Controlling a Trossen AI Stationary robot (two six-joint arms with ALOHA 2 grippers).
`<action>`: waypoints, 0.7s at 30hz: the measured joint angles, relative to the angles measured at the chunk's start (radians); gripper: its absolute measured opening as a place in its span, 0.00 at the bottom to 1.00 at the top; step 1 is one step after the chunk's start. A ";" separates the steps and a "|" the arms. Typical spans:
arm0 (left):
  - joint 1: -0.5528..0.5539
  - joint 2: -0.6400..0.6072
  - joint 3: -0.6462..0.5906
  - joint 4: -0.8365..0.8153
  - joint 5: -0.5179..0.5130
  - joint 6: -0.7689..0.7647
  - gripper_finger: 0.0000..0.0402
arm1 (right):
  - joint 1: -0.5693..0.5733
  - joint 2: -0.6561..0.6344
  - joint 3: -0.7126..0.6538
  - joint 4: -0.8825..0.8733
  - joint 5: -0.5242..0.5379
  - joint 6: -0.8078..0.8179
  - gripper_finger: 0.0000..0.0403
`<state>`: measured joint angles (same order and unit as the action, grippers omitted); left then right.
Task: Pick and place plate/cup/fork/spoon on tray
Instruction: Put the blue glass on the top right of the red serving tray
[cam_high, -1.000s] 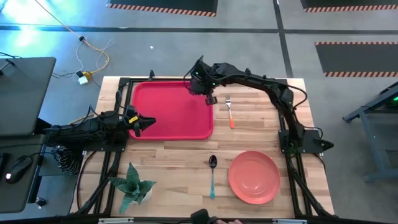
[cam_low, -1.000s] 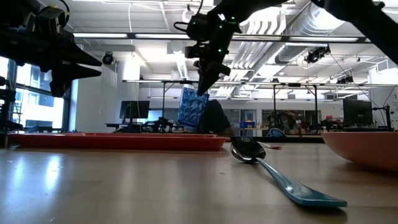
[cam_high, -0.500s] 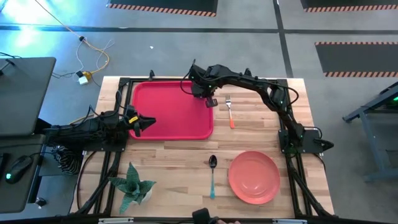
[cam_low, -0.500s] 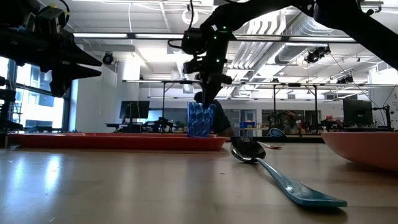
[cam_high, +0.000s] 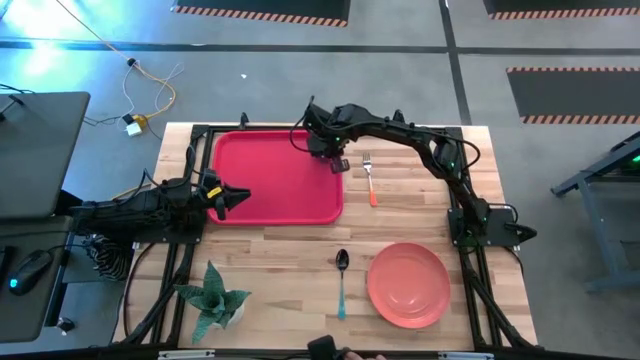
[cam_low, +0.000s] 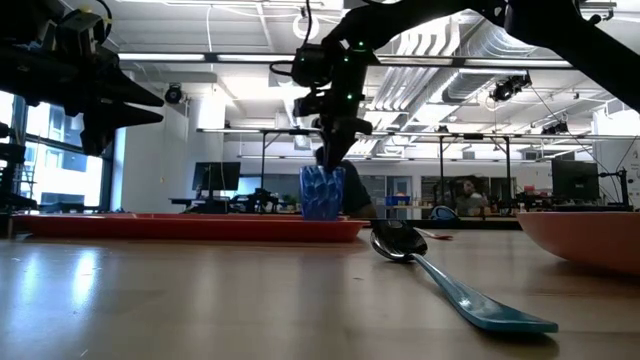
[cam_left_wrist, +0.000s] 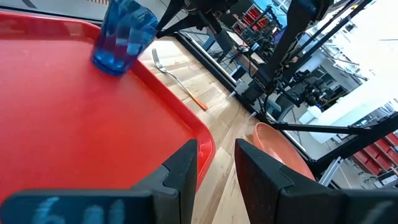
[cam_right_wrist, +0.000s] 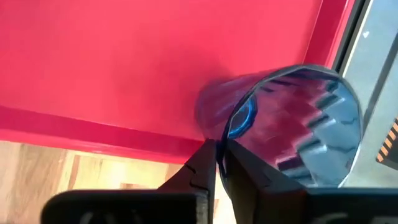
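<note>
The dark blue cup (cam_low: 322, 192) stands upright on the red tray (cam_high: 270, 200) at its far right corner; it also shows in the left wrist view (cam_left_wrist: 124, 34). My right gripper (cam_high: 325, 152) is above it, starting to open at its rim. My left gripper (cam_high: 232, 198) is open and empty, well above the tray's left edge. The orange-handled fork (cam_high: 369, 175) lies on the table just right of the tray. The blue-handled spoon (cam_high: 341, 280) and the pink plate (cam_high: 407, 285) lie near the table's front edge. My right gripper (cam_right_wrist: 219, 158) straddles the cup's wall at the rim (cam_right_wrist: 233, 134), one finger inside the cup and one outside. The fingers (cam_low: 330, 155) come from above, pointing down. The cup stands upright with its base on the tray's floor (cam_right_wrist: 124, 62).
A small potted plant (cam_high: 213, 300) stands at the near left corner of the table. Bare wood lies between the tray and the plate. Most of the tray's floor (cam_left_wrist: 62, 124) is bare.
My right gripper has gone down with the cup. The cup hung tilted and clear above the tray's right rim a second ago; now it is upright with its base on the tray. The gripper is starting to open.
</note>
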<state>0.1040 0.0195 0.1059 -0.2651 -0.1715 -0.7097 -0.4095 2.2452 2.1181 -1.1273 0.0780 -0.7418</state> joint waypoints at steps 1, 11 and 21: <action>0.000 0.000 0.000 0.000 0.000 0.000 0.24 | 0.000 0.000 0.000 0.005 -0.002 0.000 0.07; 0.000 0.000 0.000 0.000 0.000 0.004 0.24 | 0.000 0.000 0.000 0.057 -0.003 0.000 0.13; 0.000 0.000 0.000 -0.001 0.000 0.031 0.24 | 0.001 0.000 0.000 0.089 -0.030 0.027 0.13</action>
<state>0.1040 0.0193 0.1059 -0.2657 -0.1719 -0.6783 -0.4088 2.2452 2.1181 -1.0381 0.0476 -0.7151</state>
